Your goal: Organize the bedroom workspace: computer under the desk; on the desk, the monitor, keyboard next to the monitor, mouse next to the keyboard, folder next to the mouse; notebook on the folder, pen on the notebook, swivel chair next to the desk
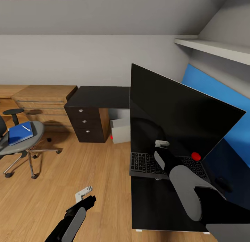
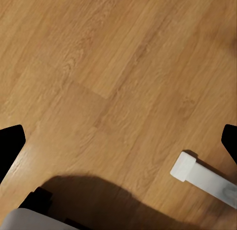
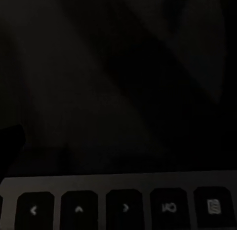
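At the far left of the head view stood the grey upholstered swivel chair (image 1: 21, 141) with its chrome star base, well apart from the desk. A flat bright-blue folder (image 1: 20, 132) lay on its seat, with a thin white pen (image 1: 26, 128) on top; the notebook could not be made out. Behind it sat a light-wood drawer chest (image 1: 45, 103). Low in the foreground, the left gripper (image 1: 84, 194) hung over the wooden floor (image 1: 86, 165), its fingers (image 1: 83, 191) spread apart and holding nothing. Further right, the glossy black tabletop (image 1: 100, 96) ran above a black three-drawer unit, and the small light-grey computer tower (image 1: 120, 131) with a red light stood on the floor beneath it. The large black flat monitor (image 1: 180, 113) stood on the tabletop, tilted, with a red dot at its lower corner. In front of it lay the slim silver-grey keyboard (image 1: 146, 164) with dark keys. The right gripper (image 1: 162, 144) hovered just above the keyboard near the screen; whether its fingers were open or closed could not be told. A small black mouse (image 1: 222, 181) rested at the far right.
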Motion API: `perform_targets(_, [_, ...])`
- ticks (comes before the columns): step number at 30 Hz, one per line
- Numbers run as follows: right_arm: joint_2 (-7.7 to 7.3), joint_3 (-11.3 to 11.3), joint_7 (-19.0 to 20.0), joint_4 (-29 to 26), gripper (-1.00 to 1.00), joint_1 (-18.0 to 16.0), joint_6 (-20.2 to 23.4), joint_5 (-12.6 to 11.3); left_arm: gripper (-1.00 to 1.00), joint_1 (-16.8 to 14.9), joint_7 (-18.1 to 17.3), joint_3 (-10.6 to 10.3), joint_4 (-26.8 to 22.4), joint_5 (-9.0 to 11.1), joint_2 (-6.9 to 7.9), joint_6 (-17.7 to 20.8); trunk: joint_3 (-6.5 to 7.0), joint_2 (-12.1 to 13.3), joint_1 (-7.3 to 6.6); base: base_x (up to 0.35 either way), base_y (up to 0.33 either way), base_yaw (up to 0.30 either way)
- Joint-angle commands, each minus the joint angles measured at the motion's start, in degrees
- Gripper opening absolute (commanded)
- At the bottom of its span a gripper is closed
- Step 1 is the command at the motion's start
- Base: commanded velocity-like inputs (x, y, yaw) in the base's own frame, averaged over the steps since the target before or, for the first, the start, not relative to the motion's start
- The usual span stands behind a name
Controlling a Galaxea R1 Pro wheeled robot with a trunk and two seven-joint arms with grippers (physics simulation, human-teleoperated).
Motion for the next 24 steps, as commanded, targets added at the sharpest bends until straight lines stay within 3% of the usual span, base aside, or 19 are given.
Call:
perform_targets(1, [0.06,-0.3,-0.1,-0.1,1.00,0.0,0.3,0.2,1.00,0.0,0.4,-0.1,-0.1,0.4,0.03,0.1,-0.06,0.0,0.00,0.000,0.000,0.000])
perform_targets(24, [0.00,-0.1,-0.2,3.1,1.00,0.0,0.5,0.3,1.00,0.0,0.4,0.0,-0.5,0.5,0.52,0.1,-0.06,0.0,0.00,0.000,0.000,0.000])
